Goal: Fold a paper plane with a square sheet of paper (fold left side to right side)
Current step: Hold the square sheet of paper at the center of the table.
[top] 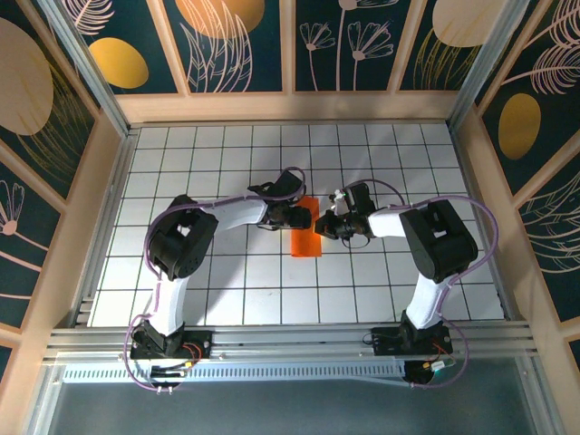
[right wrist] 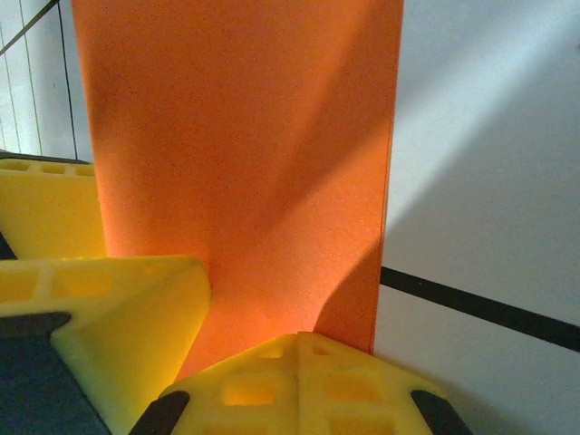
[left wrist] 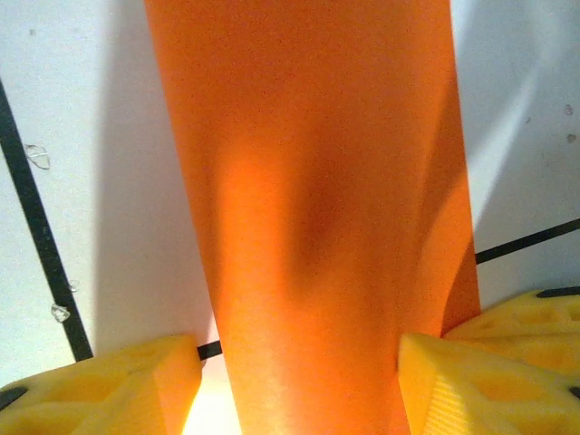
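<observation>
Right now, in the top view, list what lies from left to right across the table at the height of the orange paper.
left arm's black elbow → orange paper → right arm's black elbow

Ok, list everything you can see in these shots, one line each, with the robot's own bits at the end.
sheet of paper: one, orange, folded narrow, mid-table between the two claws
table: one, white tiles with dark grid lines, under everything
wall panels: several, dark teal with gold and cream plant drawings, around three sides
rail: one, silver metal, near edge, under both arm bases
left arm: one, white and black, purple cable, reaching in from the left
right arm: one, same colours, reaching in from the right
left claw: one, yellow pads, open astride the paper
right claw: one, yellow pads, shut on the paper
</observation>
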